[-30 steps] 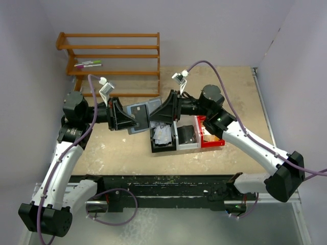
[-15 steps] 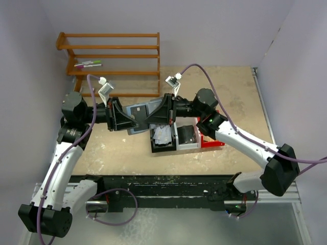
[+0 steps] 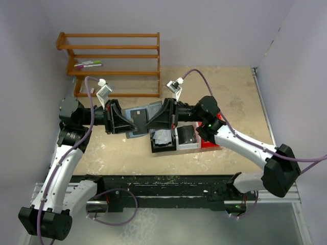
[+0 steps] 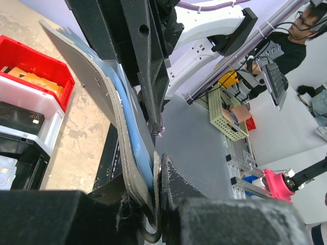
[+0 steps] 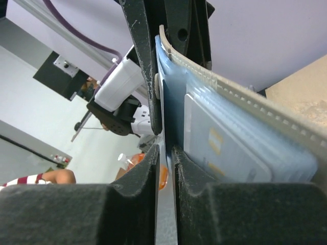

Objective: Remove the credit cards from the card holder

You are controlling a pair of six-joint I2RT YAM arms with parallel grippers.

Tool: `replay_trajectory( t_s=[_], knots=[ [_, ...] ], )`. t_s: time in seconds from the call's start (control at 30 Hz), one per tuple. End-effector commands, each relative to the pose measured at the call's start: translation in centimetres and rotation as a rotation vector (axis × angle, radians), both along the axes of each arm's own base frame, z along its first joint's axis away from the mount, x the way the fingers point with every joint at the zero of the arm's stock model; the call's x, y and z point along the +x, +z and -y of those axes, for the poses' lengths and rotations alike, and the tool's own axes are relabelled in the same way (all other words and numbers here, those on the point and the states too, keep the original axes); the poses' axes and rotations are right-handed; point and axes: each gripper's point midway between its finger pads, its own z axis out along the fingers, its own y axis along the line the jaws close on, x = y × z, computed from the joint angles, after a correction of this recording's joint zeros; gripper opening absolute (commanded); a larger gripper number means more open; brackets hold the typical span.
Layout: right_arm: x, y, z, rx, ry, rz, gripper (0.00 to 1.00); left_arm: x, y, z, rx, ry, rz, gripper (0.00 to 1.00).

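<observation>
The blue-grey card holder (image 3: 141, 116) hangs in the air between both grippers, behind the bins. My left gripper (image 3: 122, 120) is shut on its left edge; the left wrist view shows the holder (image 4: 104, 102) pinched edge-on. My right gripper (image 3: 159, 116) is shut on a thin dark-blue sheet at the holder's right side (image 5: 171, 97); I cannot tell whether it is a card or the holder's panel. A pale silvery card (image 5: 225, 153) sits in the holder's pocket. A silvery card (image 3: 163, 136), a black card (image 3: 187, 133) and a tan card (image 4: 31, 79) lie in the bins.
A black bin (image 3: 153, 145), a white bin (image 3: 188, 146) and a red bin (image 3: 210, 143) stand in a row below the grippers. A wooden rack (image 3: 115, 61) with markers (image 3: 88, 64) stands at the back left. A metal rail (image 3: 168, 186) runs along the near edge.
My right gripper has moved left onto the holder's right side. My left gripper and the holder have shifted a little left and down.
</observation>
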Motion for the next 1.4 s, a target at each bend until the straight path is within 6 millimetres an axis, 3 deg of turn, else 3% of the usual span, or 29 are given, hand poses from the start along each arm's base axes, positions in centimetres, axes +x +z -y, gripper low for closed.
replay_trajectory(
  t_s=[0.0,0.13,0.4,0.73,0.93,1.03,1.2,1.37],
  knots=[
    [-1.3,2.3,1.1,0.081,0.02,0.059,0.21,-1.6,1.7,-0.2,-0.016,-0.037,0.113,0.05],
    [-1.3,3.1,1.2,0.114,0.019,0.056,0.18,-1.7,1.8,-0.2,-0.018,-0.036,0.117,0.04],
    [-1.6,4.1,1.4,0.157,0.034,0.06,0.0,-2.0,2.1,-0.3,-0.02,-0.042,0.13,0.03],
    [-1.3,3.5,2.1,0.142,0.006,0.051,0.0,-1.9,2.4,-0.3,-0.021,-0.04,0.129,0.07],
    [-0.5,3.0,3.5,0.127,-0.047,0.04,0.0,-1.8,2.6,-0.3,-0.023,-0.035,0.131,0.15],
    [-0.1,2.7,3.3,0.105,-0.068,0.044,0.0,-1.7,2.6,-0.2,-0.024,-0.033,0.132,0.12],
    [-0.1,3.9,3.1,0.144,-0.06,0.072,0.0,-1.5,2.6,-0.2,-0.026,-0.027,0.131,0.01],
    [-0.5,4.3,2.7,0.171,-0.032,0.07,0.24,-1.2,2.6,-0.2,-0.028,-0.017,0.128,0.0]
  ],
)
